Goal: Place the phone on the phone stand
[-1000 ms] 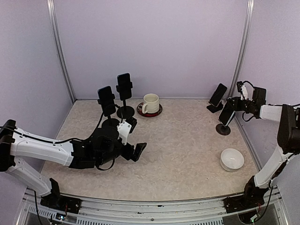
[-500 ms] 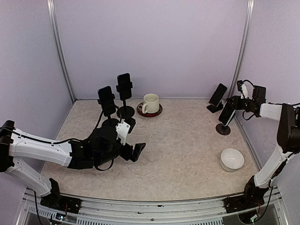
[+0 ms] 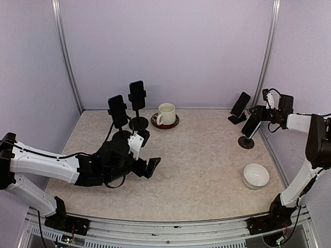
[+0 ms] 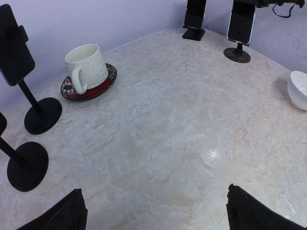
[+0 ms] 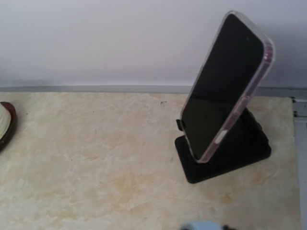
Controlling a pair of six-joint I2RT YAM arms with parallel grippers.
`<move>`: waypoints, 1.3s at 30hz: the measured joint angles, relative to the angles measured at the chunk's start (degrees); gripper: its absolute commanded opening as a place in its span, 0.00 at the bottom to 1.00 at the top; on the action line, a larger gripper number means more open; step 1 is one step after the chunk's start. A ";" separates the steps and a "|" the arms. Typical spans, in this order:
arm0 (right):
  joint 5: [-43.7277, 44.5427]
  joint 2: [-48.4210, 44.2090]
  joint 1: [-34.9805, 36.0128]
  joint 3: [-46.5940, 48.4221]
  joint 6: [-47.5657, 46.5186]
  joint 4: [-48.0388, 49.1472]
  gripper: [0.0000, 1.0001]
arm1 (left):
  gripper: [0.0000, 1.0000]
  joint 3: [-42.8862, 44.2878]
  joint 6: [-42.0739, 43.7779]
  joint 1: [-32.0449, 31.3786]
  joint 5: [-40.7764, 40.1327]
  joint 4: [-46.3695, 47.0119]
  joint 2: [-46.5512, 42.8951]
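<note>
Soft, even light falls from overhead, so the lilac walls (image 3: 170,51) and the marbled surface (image 3: 207,165) read bright in the top view, with no hot patches. Shadows are faint and soft-edged: a grey smudge lies on the surface beside the bowl (image 4: 300,88), on the side towards the mug (image 4: 86,67). In the left wrist view a small white glint sits on the surface to the right of the mug and nearer the lens. The wall line behind the mug bows slightly from wide-angle distortion. The left end effector (image 4: 156,216) shows flat black, without detail. The right wrist view is hazier and lower in contrast. There the phone (image 5: 225,86) is fairly sharp, its screen featureless black, and a pale grey shape close to the lens is wholly out of focus.
</note>
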 measured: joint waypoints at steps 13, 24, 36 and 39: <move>5.18 -1.14 0.00 -0.02 0.13 0.04 0.69 | 0.99 0.68 0.24 0.00 0.02 -0.42 0.35; 9.55 -5.60 0.00 -1.16 1.49 0.72 1.00 | 0.99 0.72 0.37 0.02 0.02 -0.37 0.92; 13.00 -13.53 0.02 -3.17 3.98 -0.74 1.00 | 0.99 0.72 0.35 0.24 0.46 0.22 1.75; 14.32 -15.69 0.66 -3.45 4.35 -2.49 1.00 | 0.99 0.70 0.35 0.24 0.50 0.44 2.03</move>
